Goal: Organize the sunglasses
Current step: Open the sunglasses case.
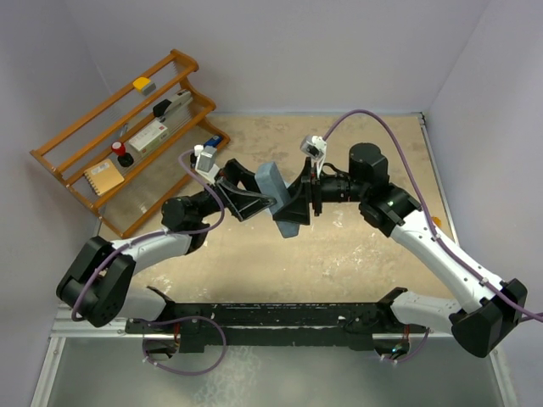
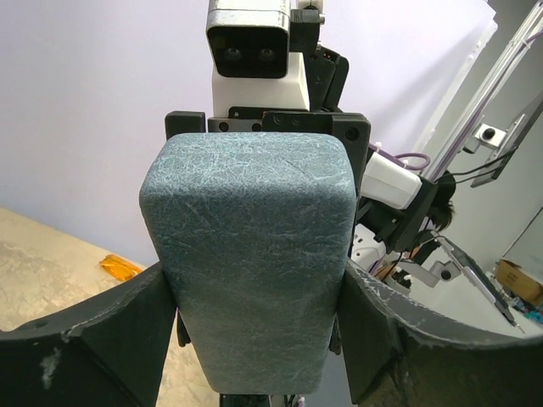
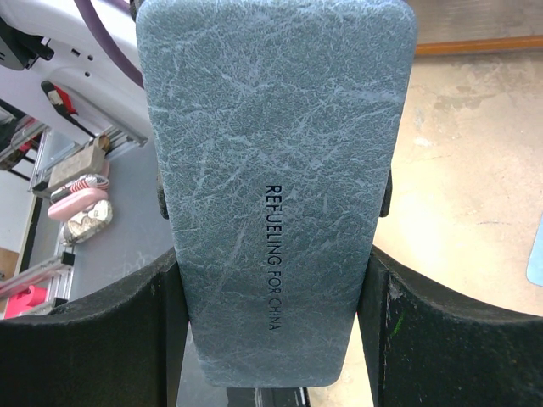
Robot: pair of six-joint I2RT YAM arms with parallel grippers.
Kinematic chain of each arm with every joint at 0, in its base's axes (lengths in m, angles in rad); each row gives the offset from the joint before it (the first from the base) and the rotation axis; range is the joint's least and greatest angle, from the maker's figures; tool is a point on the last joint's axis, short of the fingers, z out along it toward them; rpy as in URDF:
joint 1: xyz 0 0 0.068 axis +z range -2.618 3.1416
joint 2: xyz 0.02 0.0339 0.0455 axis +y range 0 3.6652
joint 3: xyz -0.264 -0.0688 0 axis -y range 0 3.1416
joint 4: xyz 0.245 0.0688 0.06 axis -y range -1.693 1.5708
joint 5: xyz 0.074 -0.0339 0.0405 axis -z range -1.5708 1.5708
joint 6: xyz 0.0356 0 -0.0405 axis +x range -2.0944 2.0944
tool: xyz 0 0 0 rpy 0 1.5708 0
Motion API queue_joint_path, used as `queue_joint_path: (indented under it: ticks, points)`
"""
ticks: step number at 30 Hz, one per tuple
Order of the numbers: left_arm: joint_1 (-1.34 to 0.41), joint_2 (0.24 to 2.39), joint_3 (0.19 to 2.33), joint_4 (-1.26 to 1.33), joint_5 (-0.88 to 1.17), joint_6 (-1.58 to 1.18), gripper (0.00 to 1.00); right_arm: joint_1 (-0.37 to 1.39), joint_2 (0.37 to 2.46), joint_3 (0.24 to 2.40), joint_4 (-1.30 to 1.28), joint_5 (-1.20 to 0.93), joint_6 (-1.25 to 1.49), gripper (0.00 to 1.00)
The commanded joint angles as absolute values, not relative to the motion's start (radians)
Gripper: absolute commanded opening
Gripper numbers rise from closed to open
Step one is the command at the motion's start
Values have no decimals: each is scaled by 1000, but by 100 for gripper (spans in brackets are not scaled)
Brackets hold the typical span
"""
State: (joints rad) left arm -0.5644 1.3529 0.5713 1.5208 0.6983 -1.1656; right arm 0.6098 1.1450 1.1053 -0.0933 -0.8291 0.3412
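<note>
A blue-grey textured sunglasses case (image 1: 273,188) hangs in the air over the middle of the table, held between both arms. In the left wrist view the case (image 2: 250,254) fills the gap of my left gripper (image 2: 254,288), and both fingers press on its sides. In the right wrist view the case (image 3: 271,170), printed "REFUELING FOR CHINA", sits upright in my right gripper (image 3: 271,280), with both fingers tight against it. From above, the left gripper (image 1: 259,202) and the right gripper (image 1: 297,203) meet at the case from opposite sides. The sunglasses themselves are hidden.
A wooden tiered rack (image 1: 51,161) stands at the back left, holding a yellow item (image 1: 142,84), a black stapler (image 1: 172,105), a white box (image 1: 151,136), a red-and-black item (image 1: 120,151) and an orange notebook (image 1: 103,177). A small orange scrap (image 2: 119,267) lies on the sandy tabletop.
</note>
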Motion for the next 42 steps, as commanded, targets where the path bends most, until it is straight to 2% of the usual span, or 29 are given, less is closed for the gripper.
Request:
queue_joint_path:
  ticks: [1, 3, 6, 7, 8, 25, 42]
  points:
    - [-572, 1366, 637, 1670, 710, -1186, 55, 612, 1137, 1134, -21, -825, 358, 0]
    - [-573, 1370, 634, 1675, 712, -1187, 33, 612, 1133, 1132, -21, -818, 356, 0]
    - [-573, 1375, 634, 1675, 710, -1190, 8, 611, 1133, 1137, -21, -822, 357, 0]
    - [-573, 1380, 637, 1678, 715, -1191, 2, 612, 1134, 1139, -21, -822, 359, 0]
    - [-573, 1383, 642, 1683, 725, -1194, 0, 612, 1132, 1140, -22, -823, 360, 0]
    - [-601, 1347, 657, 1723, 813, -1129, 0, 612, 1088, 1215, -18, -897, 410, 0]
    - [-602, 1309, 648, 1723, 794, -1147, 0, 611, 1014, 1209, 152, -1026, 554, 0]
